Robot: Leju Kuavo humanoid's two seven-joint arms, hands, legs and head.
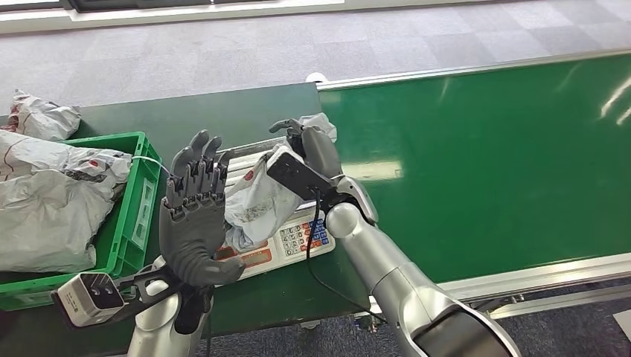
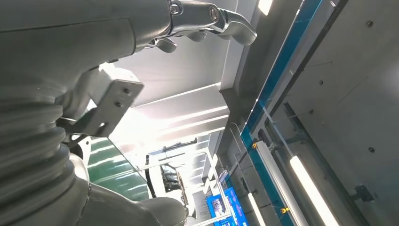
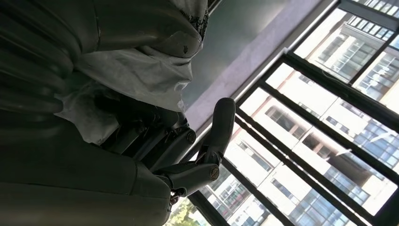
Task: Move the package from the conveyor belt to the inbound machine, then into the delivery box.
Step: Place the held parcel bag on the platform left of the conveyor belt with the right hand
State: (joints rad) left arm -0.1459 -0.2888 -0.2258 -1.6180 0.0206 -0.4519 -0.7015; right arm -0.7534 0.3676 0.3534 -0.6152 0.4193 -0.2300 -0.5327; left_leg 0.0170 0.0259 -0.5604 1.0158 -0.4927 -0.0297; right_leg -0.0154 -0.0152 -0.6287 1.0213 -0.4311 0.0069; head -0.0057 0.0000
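Package (image 1: 257, 201) hangs in our right hand (image 1: 309, 152), fingers (image 3: 221, 127) gripping it just above the scale (image 1: 294, 242) at the counter (image 1: 245, 111) edge. Our left hand (image 1: 195, 216) stands at 9 o'clock, fingers spread, holding nothing. Green crate (image 1: 130, 223) lies beyond at 9; bare belt (image 1: 484, 163) opens toward 3.

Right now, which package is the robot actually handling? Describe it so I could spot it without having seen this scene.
Start at the long green conveyor belt; at its left end sits a scale with a keypad. The package is the crumpled white plastic bag above that scale, gripped by the right hand. Unlike the other bags, piled in the green crate, it is held up.
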